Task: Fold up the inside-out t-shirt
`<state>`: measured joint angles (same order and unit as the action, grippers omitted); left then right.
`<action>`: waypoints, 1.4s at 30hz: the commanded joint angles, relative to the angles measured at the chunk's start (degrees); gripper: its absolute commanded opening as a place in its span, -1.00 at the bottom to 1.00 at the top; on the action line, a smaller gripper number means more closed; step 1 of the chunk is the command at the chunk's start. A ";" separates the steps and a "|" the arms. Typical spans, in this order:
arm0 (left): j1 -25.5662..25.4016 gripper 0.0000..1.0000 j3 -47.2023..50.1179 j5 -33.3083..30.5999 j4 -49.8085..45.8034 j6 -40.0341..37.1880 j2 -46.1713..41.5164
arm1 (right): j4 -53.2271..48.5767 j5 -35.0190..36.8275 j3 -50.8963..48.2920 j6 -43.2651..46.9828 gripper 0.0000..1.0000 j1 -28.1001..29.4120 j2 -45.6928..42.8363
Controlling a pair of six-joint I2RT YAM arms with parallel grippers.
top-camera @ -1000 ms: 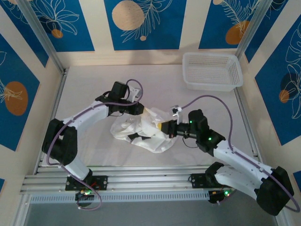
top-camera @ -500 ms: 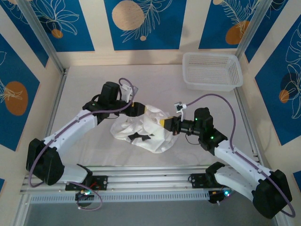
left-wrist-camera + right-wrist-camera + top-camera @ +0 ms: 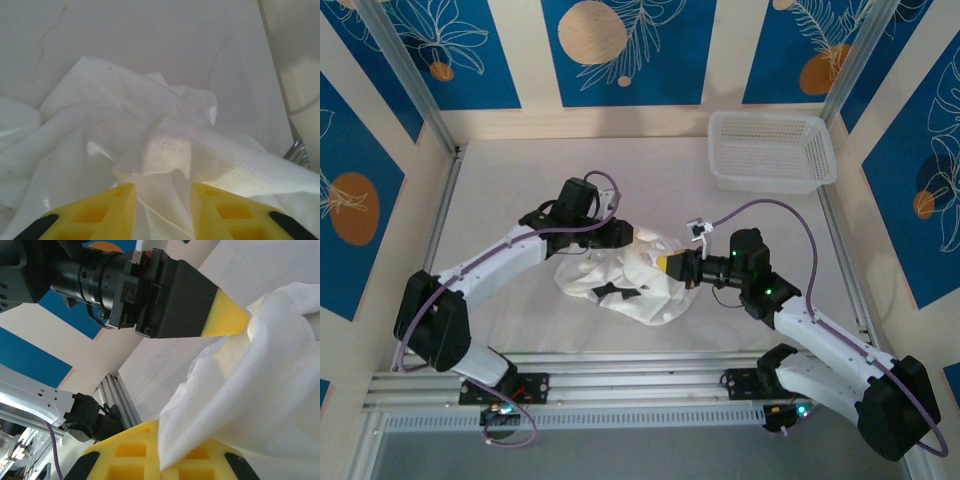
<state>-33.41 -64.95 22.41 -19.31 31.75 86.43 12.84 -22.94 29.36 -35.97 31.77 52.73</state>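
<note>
On the table (image 3: 500, 180), right fingers (image 3: 125, 452) pinch the t-shirt (image 3: 632, 288) (crumpled); left fingers (image 3: 100, 210) narrowly parted, seemingly empty.

The white t-shirt (image 3: 620, 285) lies scrunched in a soft heap between the left pincer (image 3: 631, 237) and the right pincer (image 3: 666, 265), which pinches one edge.

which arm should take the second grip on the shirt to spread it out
Left, probably. The left gripper has its jaws apart right above a seamed fold of the t-shirt, while the right gripper is shut on its cloth.
</note>
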 commanded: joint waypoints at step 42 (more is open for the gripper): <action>0.46 -1.00 -1.48 11.79 1.03 -3.19 -5.32 | -8.95 34.38 3.35 9.59 -0.56 12.53 -8.34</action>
<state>-32.29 -66.59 32.10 -18.94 29.91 80.77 9.34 -3.75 27.90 -30.04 41.15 41.74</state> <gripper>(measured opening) 0.050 0.228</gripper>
